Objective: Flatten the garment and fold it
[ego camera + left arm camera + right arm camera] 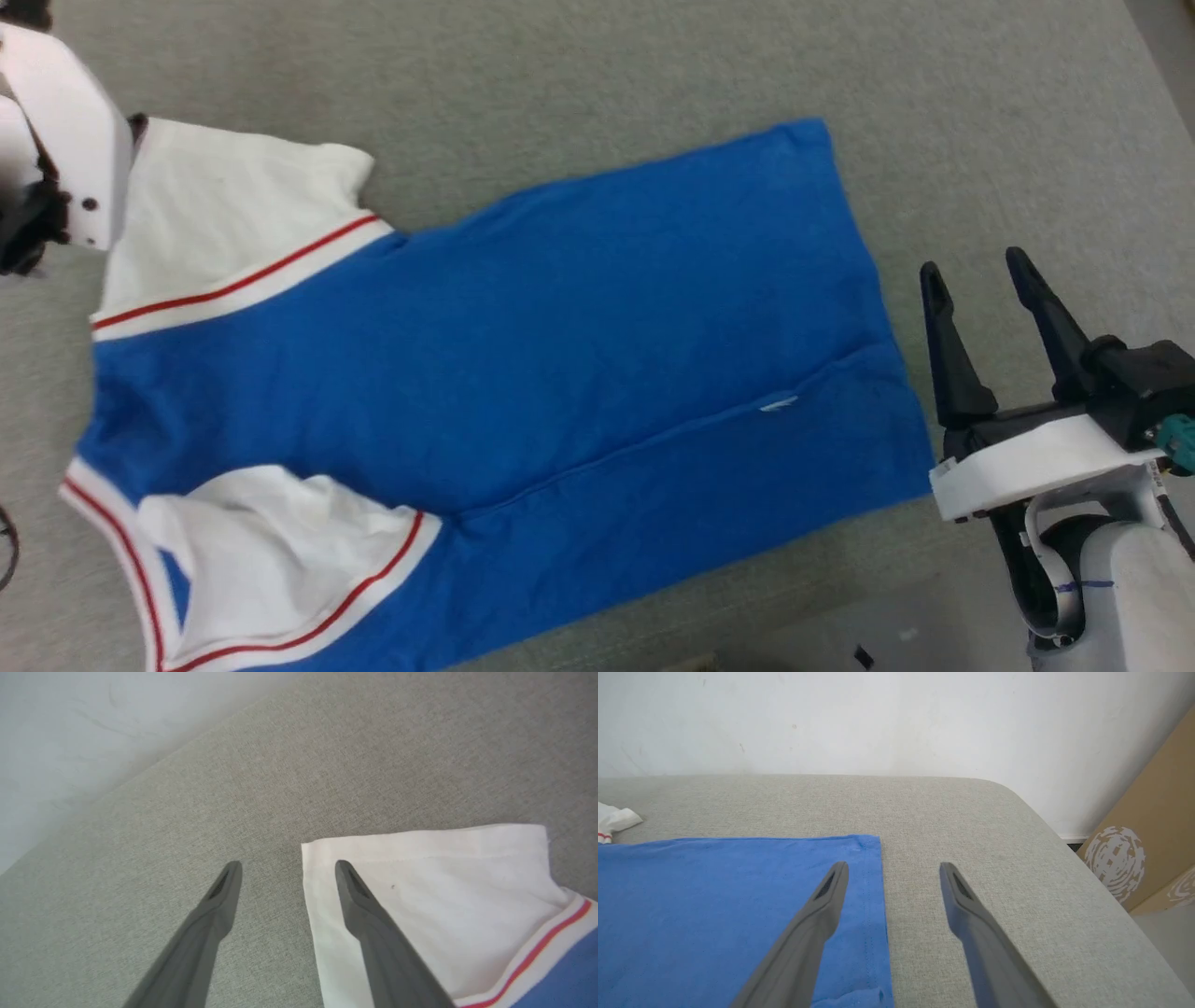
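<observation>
Grey woven cloth, fine-grained and matte, covers the bench (579,65); its far corner is rounded, seen from the right wrist.

The garment (523,373) lies spread on the bench, long axis slanting across the head view: sleeves and shoulders toward the robot's left, hem toward its right. Body bright blue, soft knit, mostly smooth. One long straight crease or fold line runs through the lower half toward the hem; a small white tag (780,403) sits on it. No lettering visible on the upper face.

Far sleeve white, laid out fairly flat, joined to the blue by a white band with a thin red stripe. Near sleeve white, rumpled, turned in over the blue body, same striped trim curving around it.

Left gripper (287,868): dark tapered fingers spread wide, nothing between them. One finger sits over the edge of the white sleeve (448,896), the other over bare bench cloth. Contact with the fabric cannot be told. In the head view that arm's pale casing (65,140) overlaps the far sleeve's corner.

Right gripper (974,266): fingers wide apart, holding nothing, just beside the hem edge. From the right wrist (894,868), one finger lies over the blue hem (714,905), the other over bare bench.

Behind: white scuffed wall (878,718); brown cardboard box (1153,835) with a pale printed swirl, off the bench's corner.
</observation>
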